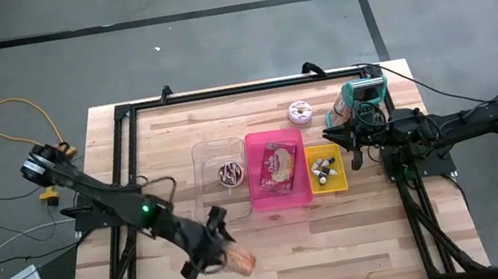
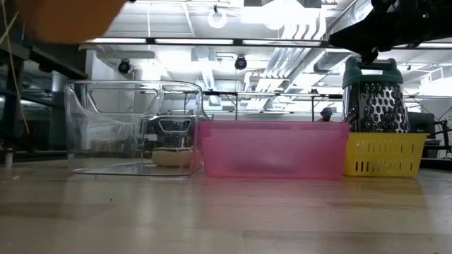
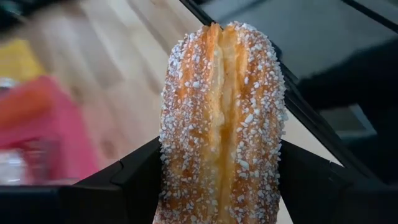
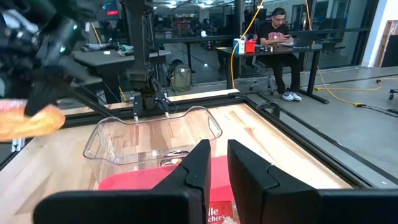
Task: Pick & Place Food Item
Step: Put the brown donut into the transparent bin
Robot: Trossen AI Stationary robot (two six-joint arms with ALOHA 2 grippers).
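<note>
A sugar-crusted, ridged pastry stick (image 3: 221, 112) is in my left gripper (image 1: 219, 249), which is shut on it near the table's front edge, in front of the clear bin (image 1: 221, 170). In the right wrist view the pastry (image 4: 31, 121) hangs above the tabletop. The low view shows it only as an orange blur (image 2: 63, 17) at the top left. My right gripper (image 1: 354, 152) waits shut at the table's right side, next to the yellow basket (image 1: 327, 169), and holds nothing. My left gripper pinches the pastry's two long sides (image 3: 171, 180) between its two fingers (image 3: 134, 183). The fingers slant downward and lie along the stick, whose free end (image 3: 217, 37) juts out past the fingertips. The pastry is lifted clear of the table.
A pink bin (image 1: 277, 168) with a wrapped item stands between the clear bin and the yellow basket. A frosted donut (image 1: 301, 110) and a metal grater (image 1: 364, 98) sit at the back right. A black frame (image 1: 126, 160) borders the table. Bare wood lies along the front.
</note>
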